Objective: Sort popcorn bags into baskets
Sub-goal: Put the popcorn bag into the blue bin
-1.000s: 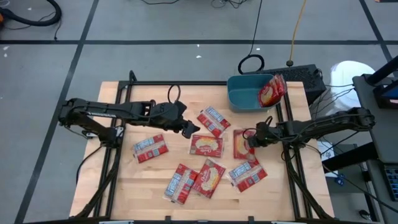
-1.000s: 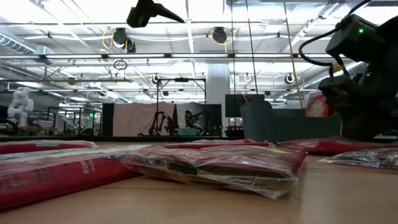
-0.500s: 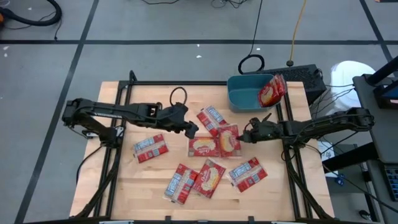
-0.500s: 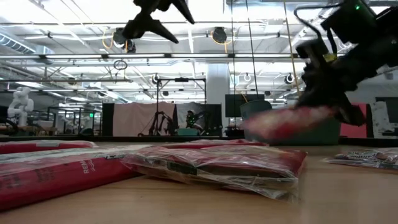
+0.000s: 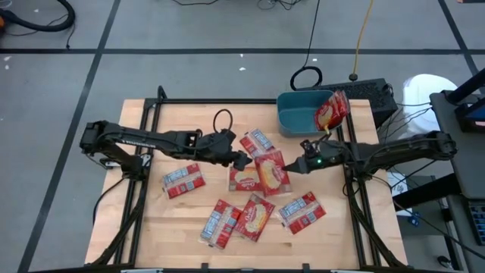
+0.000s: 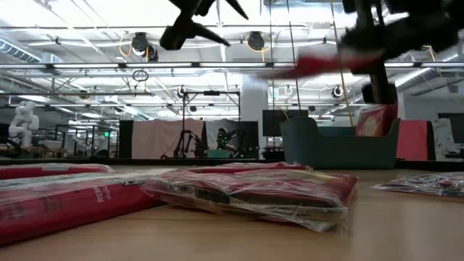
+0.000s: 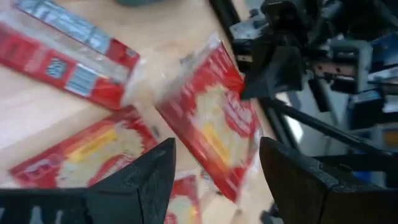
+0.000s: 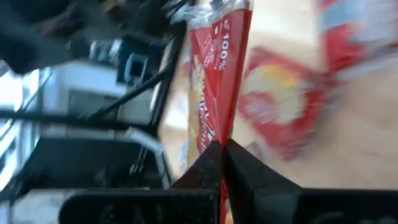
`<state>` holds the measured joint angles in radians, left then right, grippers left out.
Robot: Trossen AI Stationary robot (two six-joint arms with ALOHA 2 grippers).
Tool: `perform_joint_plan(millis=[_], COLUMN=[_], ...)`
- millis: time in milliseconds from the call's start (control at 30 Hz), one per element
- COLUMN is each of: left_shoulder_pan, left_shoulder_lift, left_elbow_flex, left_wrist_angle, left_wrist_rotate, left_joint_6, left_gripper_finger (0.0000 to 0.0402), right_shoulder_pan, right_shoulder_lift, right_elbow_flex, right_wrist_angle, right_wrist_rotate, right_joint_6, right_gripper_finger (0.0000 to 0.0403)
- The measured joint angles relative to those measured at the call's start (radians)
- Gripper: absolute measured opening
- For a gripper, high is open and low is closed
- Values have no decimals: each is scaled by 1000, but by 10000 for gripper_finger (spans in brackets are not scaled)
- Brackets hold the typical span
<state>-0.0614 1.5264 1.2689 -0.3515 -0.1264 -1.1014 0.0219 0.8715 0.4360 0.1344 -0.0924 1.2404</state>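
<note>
My right gripper (image 5: pixel 301 166) is shut on a red popcorn bag (image 5: pixel 271 171) with a yellow picture, held above the table's middle; the low view shows that bag (image 6: pixel 319 64) high in the air. My left gripper (image 5: pixel 241 161) is open just left of it, and the bag (image 7: pixel 211 124) lies beyond its open fingers, apart from them. Several more red bags lie flat on the table (image 5: pixel 184 180) (image 5: pixel 260 144) (image 5: pixel 303 211). The teal bin (image 5: pixel 297 114) stands at the far right, with one bag (image 5: pixel 331 111) leaning on its right wall. My right gripper pinches the bag between its two fingers by its edge (image 8: pixel 219 138) on the side toward the table's right. The fingers come roughly level from the right. The bag is lifted clear and reaches out from the fingertips toward the left arm, nearly flat.
A bag (image 5: pixel 246 179) lies partly under the held one; more lie toward the near edge (image 5: pixel 220 222) (image 5: pixel 255 215). Black frame rails (image 5: pixel 350 189) run along both table sides. Bare wood (image 5: pixel 182 121) shows at the far left. A keyboard (image 5: pixel 371 92) sits behind the bin.
My right gripper has picked a bag off the table's right part, raised it well clear and carried it toward the table's middle. The bag has gone from lying flat to hanging out level in the air. My left gripper has moved right, toward that bag, staying open.
</note>
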Motion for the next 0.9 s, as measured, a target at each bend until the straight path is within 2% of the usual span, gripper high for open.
perform_joint_plan(millis=[233, 367, 533, 667, 767, 900], left_shoulder_pan=[15, 32, 42, 49, 56, 59], left_shoulder_lift=[-12, 11, 35, 64, 85, 133], left_elbow_flex=[1, 0, 2, 0, -3, -2], left_wrist_angle=[149, 236, 352, 363, 365, 488], left_wrist_rotate=[45, 125, 141, 141, 186, 316], left_joint_6=[114, 156, 191, 192, 206, 202], left_gripper_finger=[235, 253, 319, 366, 376, 362], right_shoulder_pan=[0, 0, -1, 0, 0, -2], right_shoulder_lift=[26, 38, 45, 47, 47, 50], right_elbow_flex=[276, 391, 470, 485, 485, 485], right_wrist_angle=[-386, -505, -540, -535, -539, -533], right_wrist_rotate=[-144, -148, -187, -227, -225, -191], right_joint_6=[-179, -245, -287, -306, -311, -330], right_gripper_finger=[0, 0, 0, 0, 0, 0])
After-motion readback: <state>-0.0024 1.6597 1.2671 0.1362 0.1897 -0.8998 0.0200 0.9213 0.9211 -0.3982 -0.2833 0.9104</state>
